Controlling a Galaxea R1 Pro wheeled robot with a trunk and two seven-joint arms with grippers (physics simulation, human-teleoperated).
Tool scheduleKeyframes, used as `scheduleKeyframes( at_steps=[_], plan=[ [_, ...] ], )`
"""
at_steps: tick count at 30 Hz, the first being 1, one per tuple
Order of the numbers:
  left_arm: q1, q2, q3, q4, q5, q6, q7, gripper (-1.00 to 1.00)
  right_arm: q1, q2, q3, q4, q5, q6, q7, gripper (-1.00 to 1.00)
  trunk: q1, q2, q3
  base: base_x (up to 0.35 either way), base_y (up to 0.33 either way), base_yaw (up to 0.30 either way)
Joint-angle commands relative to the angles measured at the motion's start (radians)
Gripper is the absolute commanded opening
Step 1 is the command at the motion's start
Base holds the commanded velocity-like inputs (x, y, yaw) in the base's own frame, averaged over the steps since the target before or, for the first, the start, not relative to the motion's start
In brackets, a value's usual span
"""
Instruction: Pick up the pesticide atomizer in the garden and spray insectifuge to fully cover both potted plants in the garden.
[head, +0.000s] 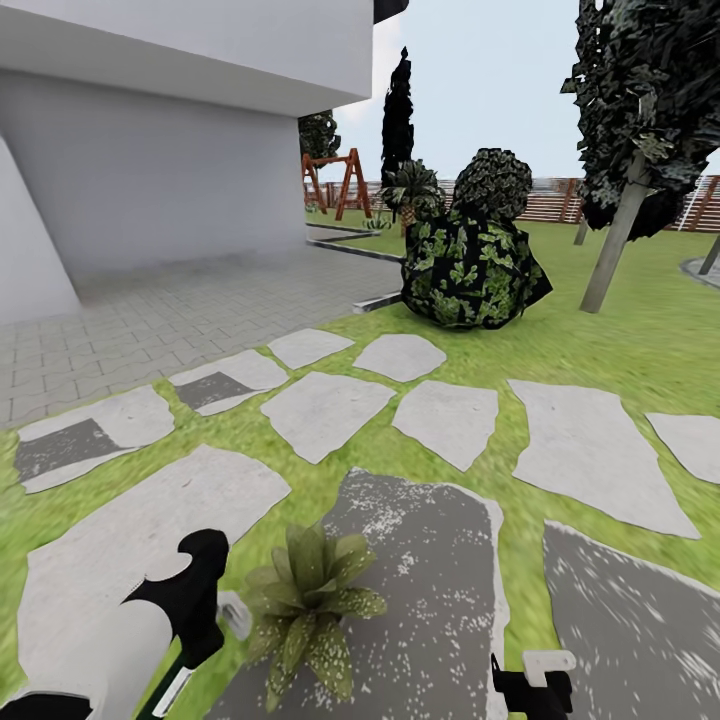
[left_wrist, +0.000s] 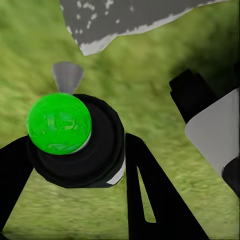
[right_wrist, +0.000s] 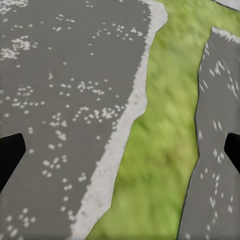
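Near the plant (head: 308, 600), left claw (left_wrist: 75, 150) grips the atomizer (left_wrist: 59, 123) over grass; right claw (right_wrist: 120, 150) gapes wide, holding nothing, above stones (right_wrist: 60, 100).

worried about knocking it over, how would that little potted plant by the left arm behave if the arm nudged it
The potted plant looks low and wide, its leaves spread flat over the stepping stone, so it would probably slide rather than tip. The thin pointed leaves would likely bend. It seems small, so probably light against the left gripper.

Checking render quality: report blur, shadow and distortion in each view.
Head view: wide-angle stretch, dark stepping stone under the potted plant. Left wrist view: grass smeared, left gripper shut on a green-topped bottle. Right wrist view: speckled stone crisp, lawn soft.
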Motion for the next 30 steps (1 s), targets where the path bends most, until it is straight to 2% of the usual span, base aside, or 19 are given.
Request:
scheduleKeyframes(
  at_steps=[1, 3, 6, 8, 12, 22, 27, 30],
  plan=[
    [0.014, 0.001, -0.004, -0.002, -0.004, 0.009, -0.009, -1.0, -0.001, 0.0, 0.002, 0.001, 0.006, -0.002, -0.007, 1.0, 0.0, 0.0, -0.001, 0.0, 0.0, 0.0],
    [0.021, 0.002, 0.009, -0.009, -0.003, 0.009, -0.009, -1.0, -0.001, 0.0, 0.003, 0.001, 0.007, -0.002, -0.007, 1.0, 0.0, 0.0, -0.001, 0.0, 0.0, 0.0],
    [0.023, 0.003, 0.062, -0.032, -0.003, 0.009, -0.007, -1.0, -0.001, 0.0, 0.002, 0.001, 0.007, -0.002, -0.007, 1.0, 0.0, 0.0, -0.001, 0.0, 0.0, 0.0],
    [0.023, 0.004, 0.072, -0.071, -0.004, 0.009, -0.007, -1.0, -0.001, 0.0, 0.002, 0.001, 0.008, -0.002, -0.007, 1.0, 0.0, 0.0, -0.001, 0.0, 0.0, 0.0],
    [0.015, 0.005, 0.078, -0.124, -0.007, 0.009, -0.006, -1.0, -0.001, 0.0, 0.002, 0.001, 0.008, -0.002, -0.007, 1.0, 0.0, 0.0, -0.001, 0.0, 0.0, 0.0],
    [0.051, 0.031, 0.079, -0.113, -0.008, 0.001, -0.006, -1.0, -0.001, 0.002, 0.003, 0.001, 0.008, -0.002, -0.007, 1.0, 0.0, 0.0, -0.001, 0.0, 0.0, 0.0],
    [0.038, 0.028, 0.076, -0.122, -0.008, 0.0, -0.011, -1.0, -0.001, 0.003, 0.003, 0.001, 0.008, -0.002, -0.007, 1.0, 0.0, 0.0, -0.001, 0.0, 0.0, 0.0],
    [0.004, 0.022, 0.072, -0.126, -0.012, -0.003, -0.018, -1.0, -0.001, 0.003, 0.003, 0.001, 0.009, -0.002, -0.006, 1.0, 0.0, 0.0, -0.001, 0.0, 0.0, 0.0]
  ],
)
